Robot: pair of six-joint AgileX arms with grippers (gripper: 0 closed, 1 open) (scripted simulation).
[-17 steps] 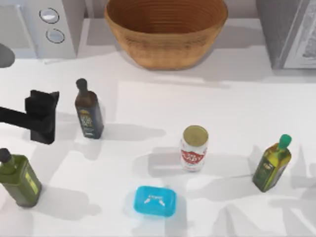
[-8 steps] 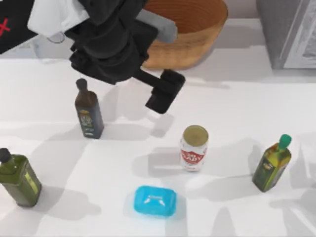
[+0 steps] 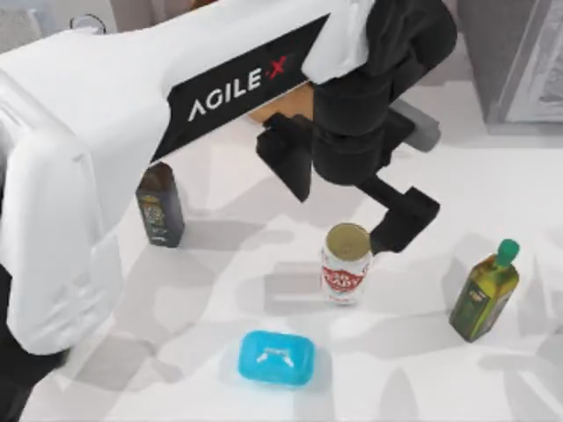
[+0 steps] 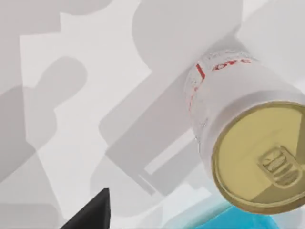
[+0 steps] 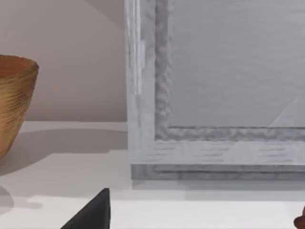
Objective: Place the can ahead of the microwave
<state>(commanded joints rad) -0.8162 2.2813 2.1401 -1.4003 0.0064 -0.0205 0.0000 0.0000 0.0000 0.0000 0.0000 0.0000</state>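
Closing in on the can, nothing lifted yet

You've got the left gripper (image 3: 365, 224) just beside the small red-and-white tin can with the dull gold lid (image 3: 345, 264), mid-table. Its jaws stand open. Can upright, long axis vertical, lid up. Grasp and carry remain.

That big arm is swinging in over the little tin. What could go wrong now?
The left pincer hangs just beside the can, so it might tip the can over instead of gripping it. The blue box and the green-capped bottle stand nearby, so a toppled can could roll into them.
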